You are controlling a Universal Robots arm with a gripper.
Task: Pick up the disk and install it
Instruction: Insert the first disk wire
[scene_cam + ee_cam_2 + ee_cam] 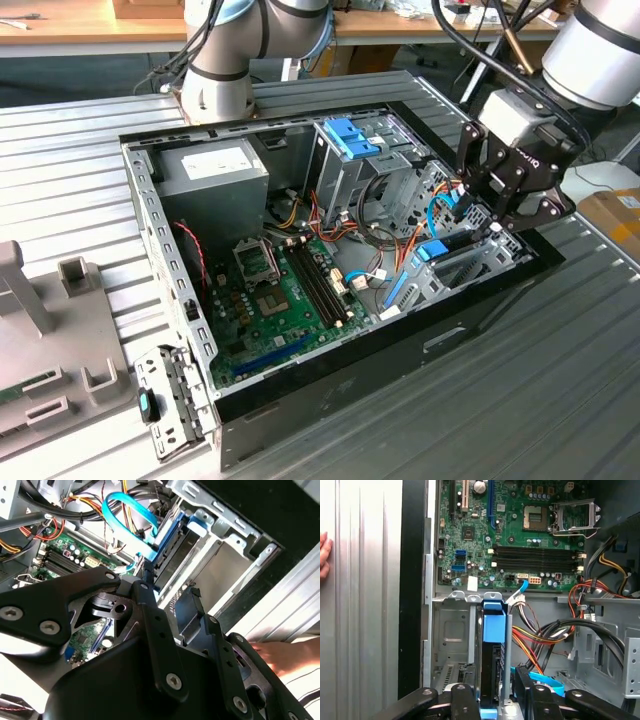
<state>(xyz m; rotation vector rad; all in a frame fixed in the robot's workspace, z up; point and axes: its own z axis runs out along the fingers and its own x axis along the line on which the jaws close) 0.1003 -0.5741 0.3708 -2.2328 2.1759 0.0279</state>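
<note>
Open computer case (330, 395) lying on the ribbed metal counter (560, 380), and the arm is over the corner at the exterior view's right. The black tool (497, 222) is down inside the case at the silver drive bay (480, 265).

There's the disk (493, 672): in the first wrist view it stands on edge in the bay (452, 635), a dark body between blue side rails. Its blue end tab points toward the green motherboard (520, 540). In the exterior view the disk (437, 250) lies at a slant in the bay, its blue end toward the middle of the case.

The tool (495, 700) straddles the end of the disk nearest the camera, black metal on both sides of it and very close. Is it clamped on or just alongside? I cannot tell from here.

In the second wrist view the tool (170, 585) points into the bay, the disk (172, 555) is just ahead of it, and a looped blue cable (130, 510) hangs beyond. A bundle of red, orange and black wires (545, 640) runs just beside the bay.

Further back in the case are the tall drive cage with its blue clip (352, 137) and the grey power supply (215, 170). A person's hand (285, 657) lies on the counter just outside the case wall.
</note>
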